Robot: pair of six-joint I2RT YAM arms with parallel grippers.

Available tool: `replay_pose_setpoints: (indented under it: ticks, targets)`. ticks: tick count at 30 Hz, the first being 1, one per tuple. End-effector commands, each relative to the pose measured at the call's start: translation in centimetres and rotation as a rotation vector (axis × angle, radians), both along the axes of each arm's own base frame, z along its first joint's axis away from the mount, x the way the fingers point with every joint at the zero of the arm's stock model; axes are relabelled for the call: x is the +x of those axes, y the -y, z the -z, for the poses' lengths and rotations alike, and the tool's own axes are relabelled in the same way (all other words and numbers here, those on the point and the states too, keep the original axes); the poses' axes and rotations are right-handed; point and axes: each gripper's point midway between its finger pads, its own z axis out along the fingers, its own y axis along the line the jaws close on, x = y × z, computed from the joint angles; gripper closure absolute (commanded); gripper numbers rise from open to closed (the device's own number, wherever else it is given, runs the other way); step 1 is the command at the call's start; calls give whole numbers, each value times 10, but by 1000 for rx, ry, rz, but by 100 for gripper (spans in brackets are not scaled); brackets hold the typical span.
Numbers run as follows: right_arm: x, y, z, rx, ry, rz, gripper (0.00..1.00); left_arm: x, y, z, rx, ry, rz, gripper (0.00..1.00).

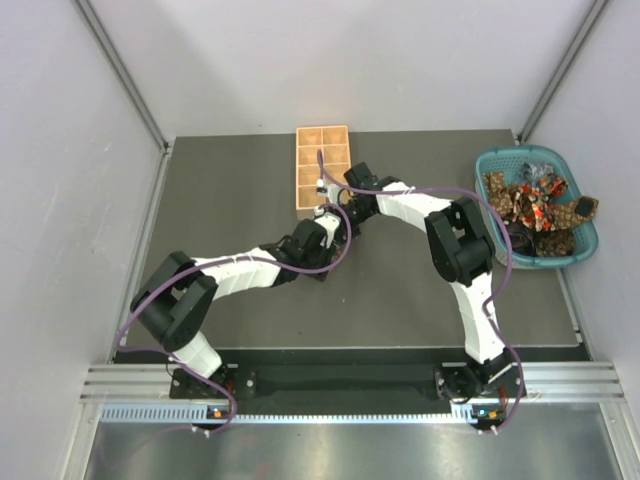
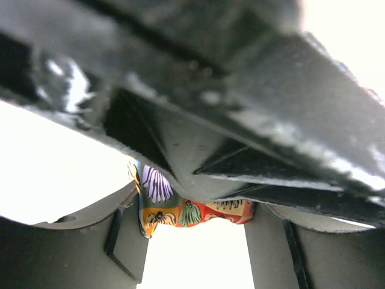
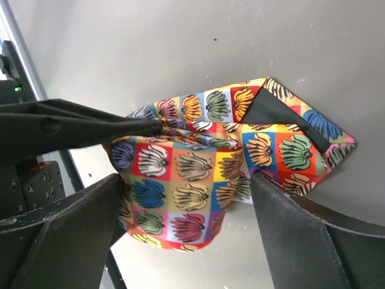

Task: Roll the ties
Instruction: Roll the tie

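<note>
Right gripper (image 3: 186, 179) spread wide astride multicoloured checked fabric tie roll (image 3: 198, 159); left gripper (image 2: 195, 208) hold unclear. Seemingly soft, slippery: pinch across coils.

A dark grey tabletop (image 1: 230, 200) fills the middle of the cell, matte and lit evenly from above. Pale, plain panels close it in: a back wall (image 1: 350, 60), a left wall (image 1: 60, 200) and a right wall (image 1: 615, 150), joined by slanting metal corner posts (image 1: 120, 70). An aluminium rail (image 1: 340, 398) runs along the near edge, with a brushed metal sheet (image 1: 350, 450) below it catching a soft sheen.
</note>
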Motion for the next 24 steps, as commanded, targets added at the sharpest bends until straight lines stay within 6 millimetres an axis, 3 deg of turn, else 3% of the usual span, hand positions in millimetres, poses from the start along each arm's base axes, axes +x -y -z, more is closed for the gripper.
replay_pose_setpoints:
  ticks: [1, 7, 24]
  targets:
    - [-12, 24, 34, -175, -48, 32, 11, 10, -9, -7, 35, 31, -41, 39]
    - [4, 17, 16, -141, -24, 72, 14, 7, -9, -4, 35, 21, -35, 41]
    - [-40, -7, 16, -86, -206, 26, 25, 10, -12, -4, 52, 31, -51, 41]
